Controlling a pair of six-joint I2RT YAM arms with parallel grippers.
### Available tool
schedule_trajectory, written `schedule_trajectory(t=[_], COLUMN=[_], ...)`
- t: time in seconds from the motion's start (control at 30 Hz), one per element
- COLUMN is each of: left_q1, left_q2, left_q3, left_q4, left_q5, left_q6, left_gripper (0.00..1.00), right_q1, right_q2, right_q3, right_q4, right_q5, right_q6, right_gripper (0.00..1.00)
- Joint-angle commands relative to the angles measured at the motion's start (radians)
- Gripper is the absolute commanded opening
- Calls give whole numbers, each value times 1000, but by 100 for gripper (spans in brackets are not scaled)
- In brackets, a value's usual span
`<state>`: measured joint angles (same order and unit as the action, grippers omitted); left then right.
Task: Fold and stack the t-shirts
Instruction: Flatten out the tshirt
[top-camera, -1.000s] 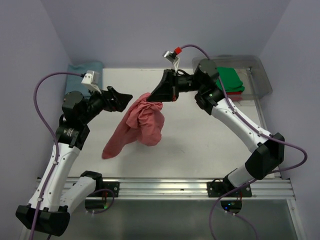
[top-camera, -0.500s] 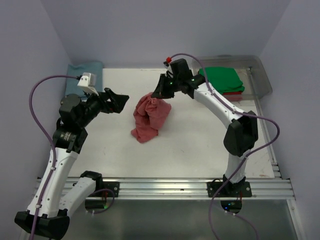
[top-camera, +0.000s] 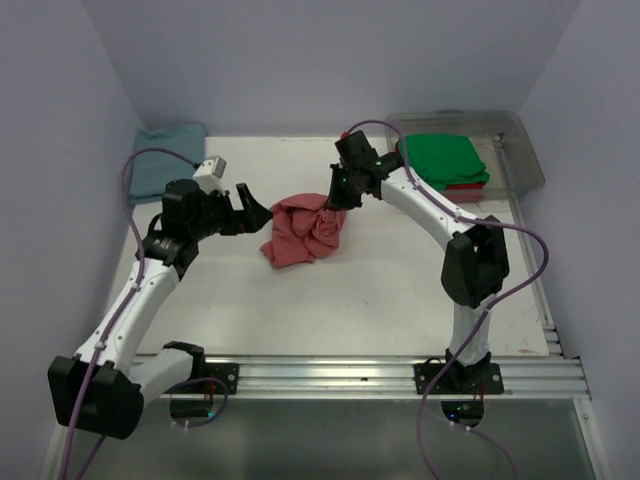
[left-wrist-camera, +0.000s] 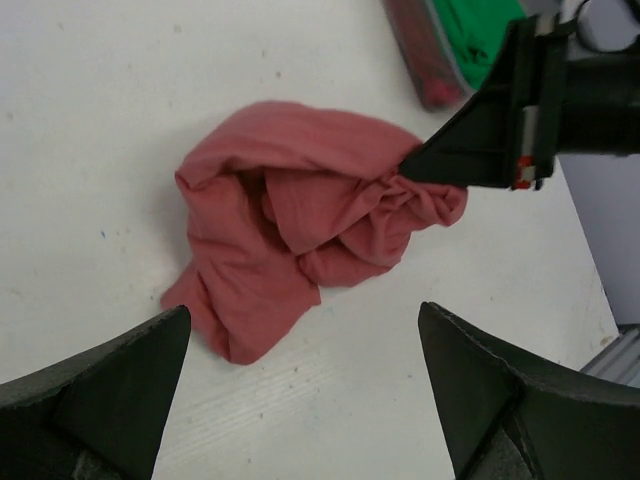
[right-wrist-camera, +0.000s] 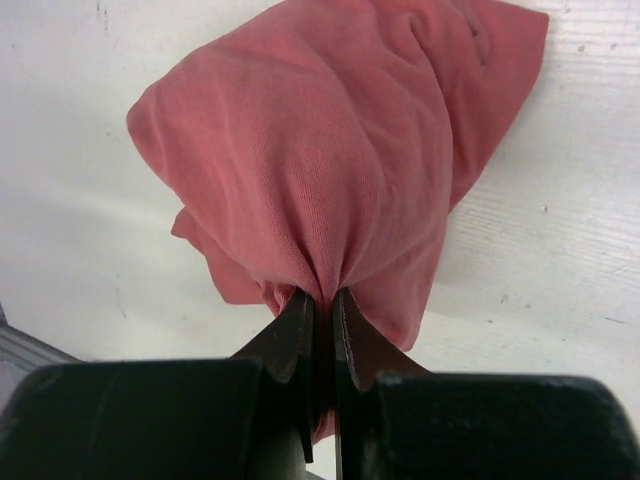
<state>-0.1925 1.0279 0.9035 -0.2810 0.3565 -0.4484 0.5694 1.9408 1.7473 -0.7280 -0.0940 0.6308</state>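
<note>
So you've got one counter (top-camera: 350, 300) and one clear bin (top-camera: 525, 150) at its far-right corner. Four shirts total: the salmon-red t-shirt (top-camera: 300, 235) lies crumpled mid-counter, the teal t-shirt (top-camera: 165, 160) sits at the far-left corner, and the green t-shirt (top-camera: 445, 160) lies on the red t-shirt (top-camera: 465, 192) in the bin. Two hands: your left hand (top-camera: 255, 208) is spread wide just beside the salmon heap, not touching it, and your right hand (top-camera: 335, 200) is pinching that heap's far-right edge. Only the top view catches the teal one. Only the right wrist shows the cloth bunched between near-closed jaws.
</note>
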Motion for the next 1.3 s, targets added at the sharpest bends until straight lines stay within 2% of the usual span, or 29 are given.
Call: schedule_trajectory(t=[0.0,0.2,0.43,0.73,1.0,1.1,1.2,1.23,1.27], left_q1=[-2,-5,-4,-10,-36,-42,-53,-59,-61], left_q2=[72,133,248,509,596,621,647,652,655], left_q3=[-47,-150,-219,-193,-166,-155,-144,-143,-143], left_q4=[-24,48,242,413,531,571,594,611,618], left_q5=[71,41,-4,-18,9,44,73,90,99], left_q6=[-70,-148,-141,-187,-231,-253,-259,-260,-262], left_gripper=[100,100,99,93,91,83,62,47,40], right_q1=[0,-2,0,0,0,0,0,0,1], right_q2=[-69,-135,-181,-218,-240,-244,-243,-244,-244], right_q3=[52,27,-11,-49,-60,-72,-81,-84,-86], right_q4=[-19,-2,38,47,42,48,53,53,53], right_q5=[83,57,-44,-105,-113,-112,-107,-105,-104], right_q6=[-43,-81,-111,-144,-161,-161,-161,-161,-161], right_gripper=[0,0,0,0,0,0,0,0,0])
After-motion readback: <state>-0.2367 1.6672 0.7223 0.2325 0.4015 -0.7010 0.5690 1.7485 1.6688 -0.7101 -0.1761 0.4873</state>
